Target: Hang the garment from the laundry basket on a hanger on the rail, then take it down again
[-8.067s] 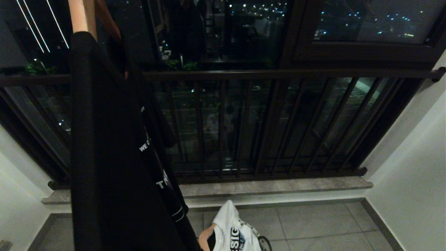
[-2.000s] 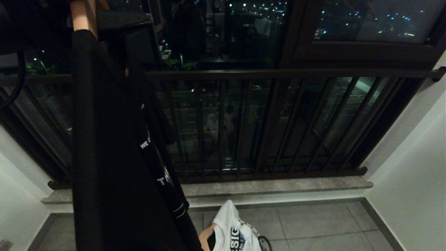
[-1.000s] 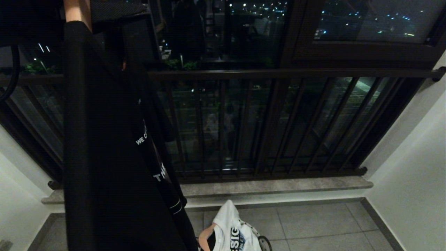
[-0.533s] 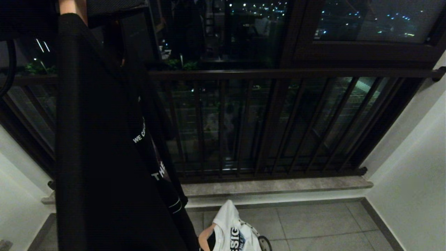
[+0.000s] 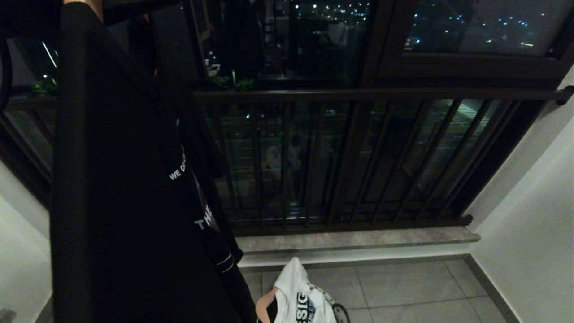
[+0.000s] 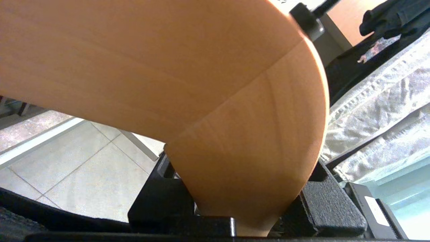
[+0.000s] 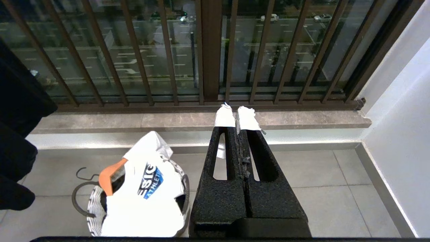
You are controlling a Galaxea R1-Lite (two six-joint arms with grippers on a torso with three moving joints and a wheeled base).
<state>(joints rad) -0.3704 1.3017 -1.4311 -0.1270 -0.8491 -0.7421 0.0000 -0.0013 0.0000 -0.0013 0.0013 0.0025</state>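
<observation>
On my left wrist camera the left pincer (image 6: 248, 215) is clamped on a wooden hanger (image 6: 201, 84), whose curved shoulder fills most of that view; the black fingers (image 6: 331, 211) press against the wood on both sides. In the head view that hanger (image 5: 85, 3) peeks in at the upper left edge, carrying a black garment (image 5: 125, 193) with white lettering that drapes down the left of the scene, in front of the dark window railing (image 5: 358, 95).

My right pincer (image 7: 238, 118) hangs parked, its white-tipped fingers pressed together and gripping nothing, pointing toward the stone sill (image 7: 168, 121) below the bars.

The laundry basket (image 7: 95, 215) sits on the tiled floor (image 7: 329, 188) near the sill, its black ring handle (image 7: 79, 198) sticking out at its side. A white T-shirt (image 7: 147, 195) with a blue and black print is piled in it on an orange hanger (image 7: 109, 176), whose dark hook (image 7: 84, 174) juts out over the floor. In the head view, the basket (image 5: 332, 305) and the white shirt (image 5: 296, 296) show at the lower edge, just beside the hem of the black garment.
</observation>
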